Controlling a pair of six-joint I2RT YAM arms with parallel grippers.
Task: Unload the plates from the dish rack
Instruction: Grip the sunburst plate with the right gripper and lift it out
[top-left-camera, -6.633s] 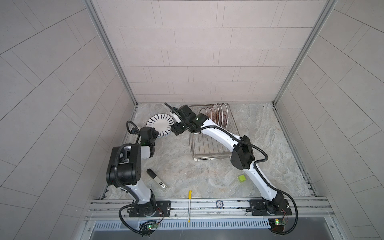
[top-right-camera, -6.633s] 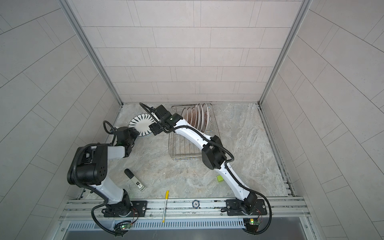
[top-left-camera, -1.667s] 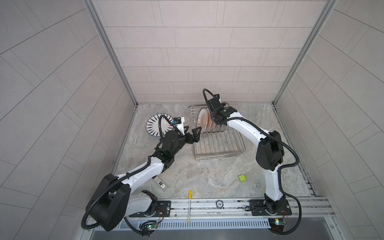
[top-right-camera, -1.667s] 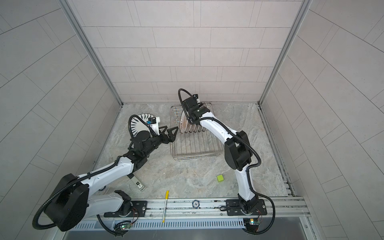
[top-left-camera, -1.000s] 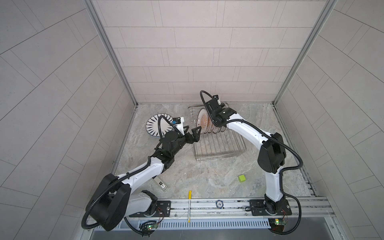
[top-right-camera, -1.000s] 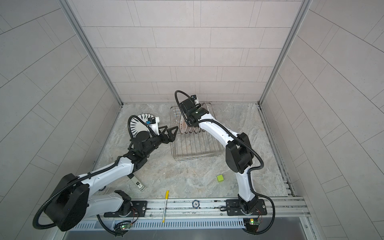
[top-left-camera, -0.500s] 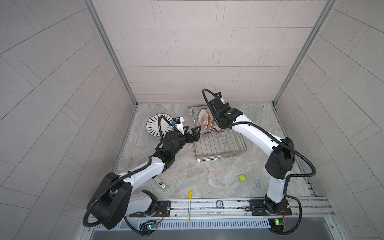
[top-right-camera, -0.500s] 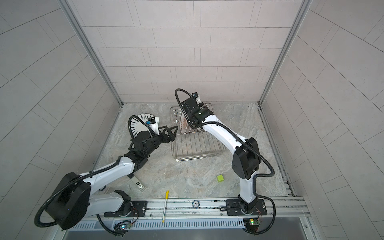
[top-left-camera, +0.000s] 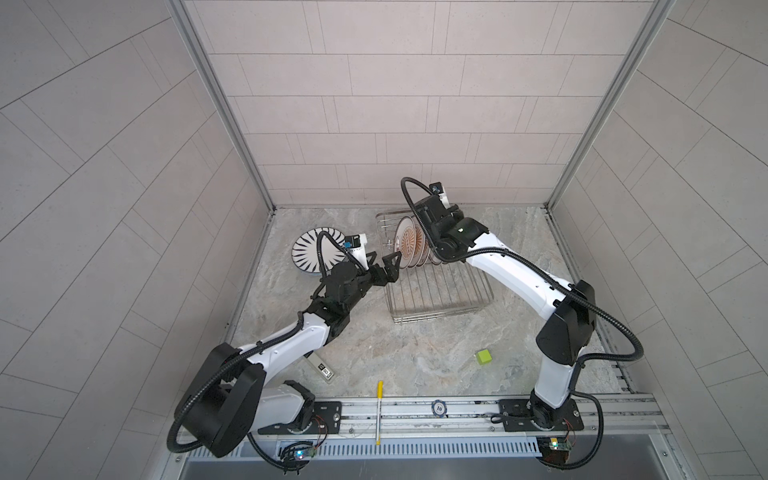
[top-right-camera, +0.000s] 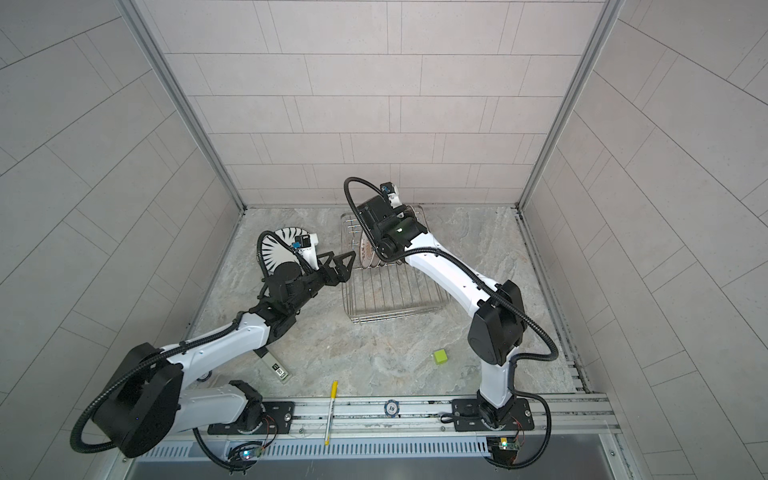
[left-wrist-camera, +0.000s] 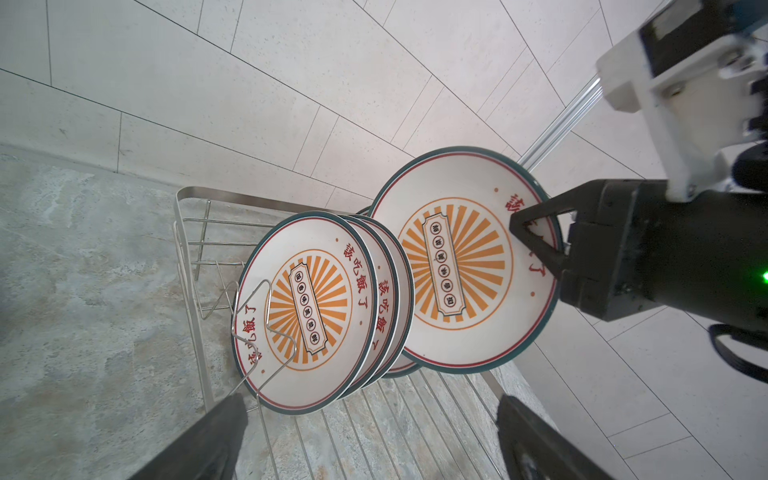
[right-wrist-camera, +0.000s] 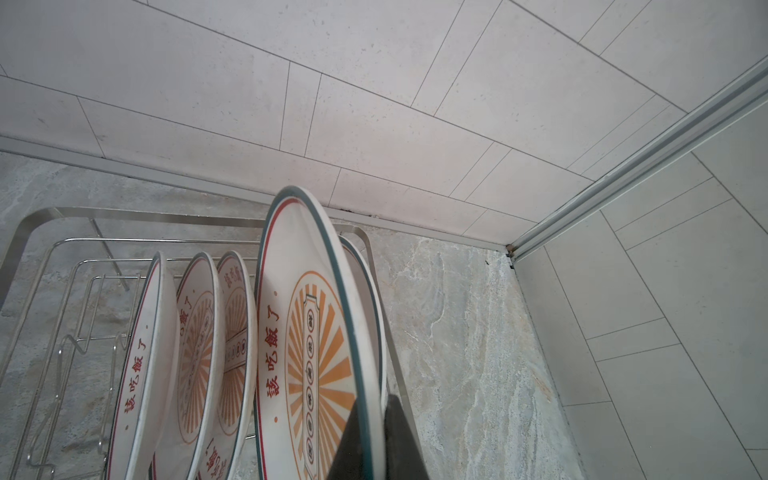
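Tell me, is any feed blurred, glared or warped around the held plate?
Both top views: even light, walls straight-edged, no glare. Left wrist view: held plate sharp, left gripper soft at the edge. Right wrist view: plate rim crisp, right gripper dark and soft.

The sunburst plate (right-wrist-camera: 307, 353), pinched at its rim by the right gripper (right-wrist-camera: 371, 409), carries the red characters 該吃飯了 along its border. The framed strip down its orange centre holds a column of small black characters too fine to read. The same red 該吃飯了 stands twice on the border of the front plate (left-wrist-camera: 307, 311) in the dish rack (left-wrist-camera: 195, 249), straight ahead of the wide-spread left gripper (left-wrist-camera: 368, 399). Well apart from both grippers, near the arm bases, a round chip (top-left-camera: 439, 407) on the rail (top-left-camera: 469, 409) reads 10.
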